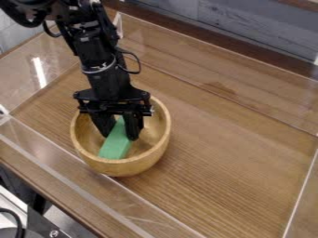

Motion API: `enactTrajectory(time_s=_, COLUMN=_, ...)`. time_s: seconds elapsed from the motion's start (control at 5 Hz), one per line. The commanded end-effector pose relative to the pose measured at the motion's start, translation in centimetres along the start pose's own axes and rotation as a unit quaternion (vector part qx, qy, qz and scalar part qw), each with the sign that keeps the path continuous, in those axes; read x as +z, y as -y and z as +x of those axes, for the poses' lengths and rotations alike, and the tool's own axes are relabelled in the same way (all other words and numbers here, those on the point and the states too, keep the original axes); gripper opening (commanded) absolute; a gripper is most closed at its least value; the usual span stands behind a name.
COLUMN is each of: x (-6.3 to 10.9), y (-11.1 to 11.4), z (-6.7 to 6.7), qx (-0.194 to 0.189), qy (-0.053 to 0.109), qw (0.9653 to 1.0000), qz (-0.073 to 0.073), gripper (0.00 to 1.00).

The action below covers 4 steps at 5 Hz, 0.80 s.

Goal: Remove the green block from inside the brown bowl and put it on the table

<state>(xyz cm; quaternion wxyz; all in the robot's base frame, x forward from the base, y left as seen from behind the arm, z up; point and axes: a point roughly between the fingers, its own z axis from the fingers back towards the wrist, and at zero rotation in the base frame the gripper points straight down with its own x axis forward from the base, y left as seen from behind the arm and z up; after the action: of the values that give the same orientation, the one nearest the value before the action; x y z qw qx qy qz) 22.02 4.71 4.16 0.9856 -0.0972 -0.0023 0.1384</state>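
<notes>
- My claw (117, 123) is pinching the block's (115, 144) upper end, pointing almost straight down.
- The block is leaning inside the bowl (152, 152), low end toward 6 o'clock.
- It is looking stiff, light and smooth; I'm judging it may pivot.
- Bare bench (230, 139) is lying open at 3 o'clock; clear walls (300, 209) are bordering it.

Black jointed arm (87, 42), looped cables — dark jaws
</notes>
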Motion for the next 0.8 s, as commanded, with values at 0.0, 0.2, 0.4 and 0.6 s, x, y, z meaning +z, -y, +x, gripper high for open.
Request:
enactTrajectory(time_s=0.0, x=1.17, y=0.67, z=0.31, qx=-0.006, qy=0.020, qw=0.9998, qz=0.000, gripper=0.00)
enactTrajectory(time_s=0.2, x=1.26, y=0.93, z=0.14, qx=-0.009, qy=0.017, qw=0.9998, qz=-0.001, gripper=0.00)
enactTrajectory(time_s=0.4, x=1.35, y=1.16, z=-0.01, qx=-0.012, qy=0.013, qw=0.9998, qz=-0.001, gripper=0.00)
enactTrajectory(time_s=0.6, x=1.47, y=1.37, z=-0.15, qx=-0.015, qy=0.010, qw=0.9998, qz=-0.002, gripper=0.00)
